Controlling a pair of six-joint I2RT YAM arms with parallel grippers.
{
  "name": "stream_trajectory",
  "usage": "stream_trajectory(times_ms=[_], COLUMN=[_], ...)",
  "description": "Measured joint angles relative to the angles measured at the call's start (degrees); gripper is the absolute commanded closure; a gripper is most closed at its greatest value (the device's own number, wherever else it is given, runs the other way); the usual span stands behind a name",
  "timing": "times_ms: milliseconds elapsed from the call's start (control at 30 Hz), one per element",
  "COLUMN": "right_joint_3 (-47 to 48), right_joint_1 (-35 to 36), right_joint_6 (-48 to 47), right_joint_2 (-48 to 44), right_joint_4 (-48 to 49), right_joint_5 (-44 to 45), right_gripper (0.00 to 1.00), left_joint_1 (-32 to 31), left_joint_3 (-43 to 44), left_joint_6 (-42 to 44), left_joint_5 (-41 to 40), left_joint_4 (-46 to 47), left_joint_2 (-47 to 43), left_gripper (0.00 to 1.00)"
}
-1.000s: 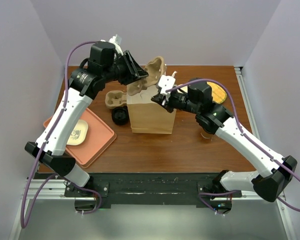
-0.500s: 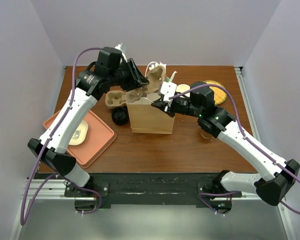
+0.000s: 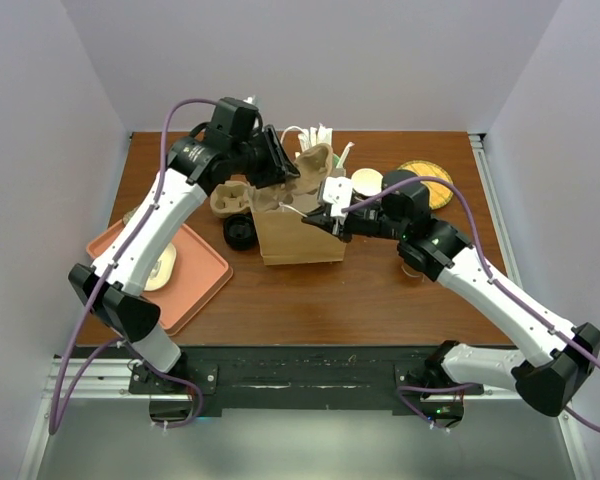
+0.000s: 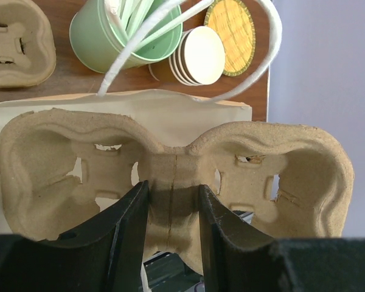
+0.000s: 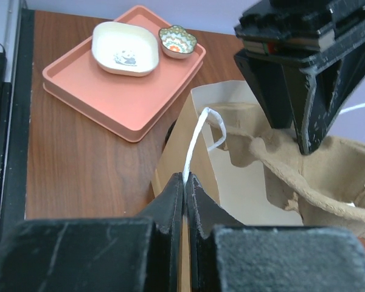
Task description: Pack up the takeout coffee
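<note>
As seen from above, left hand, part-spread, clamps a pulp carrier over the paper bag; takeout coffee sits on the counter, largely hidden beneath the right forearm. Left wrist: fingers straddle the carrier's middle rib. Right wrist: right hand, pressed together, pinches the bag's white handle.
</note>
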Motion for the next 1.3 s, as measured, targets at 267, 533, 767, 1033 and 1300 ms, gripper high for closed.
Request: stream_trajectory(times_ms=[267, 533, 767, 1033, 1300], right_joint_3=[-1.40, -1.79, -0.81, 13.86, 26.51], right_joint_1=[0.00, 0.02, 0.02, 0.07, -0.26], right_joint_6=[-0.11, 4.35, 17.59, 38.93, 48.50], right_joint_2=[-1.68, -2.27, -3.50, -4.02, 1.92], right_joint_4=[0.66, 1.73, 1.14, -8.37, -25.11], right_joint_5=[0.72, 3.08, 6.60, 22.84, 47.19], right_gripper=[1.00, 0.73, 0.44, 0.53, 0.56], left_joint_1=[-1.36, -2.89, -3.65, -4.20, -5.35], left_joint_3=[2.08, 8.24, 8.59, 8.59, 8.59], left_joint_6=[1.25, 3.61, 5.14, 6.14, 6.88], left_joint_5=[-2.16, -5.88, -7.93, -9.03, -9.09], left_joint_4=[-4.09, -8.68, -10.29, -11.58, -12.24], left_joint_2=[1.99, 5.18, 6.10, 6.23, 6.78], left_gripper=[0.84, 0.85, 0.85, 0.85, 0.85])
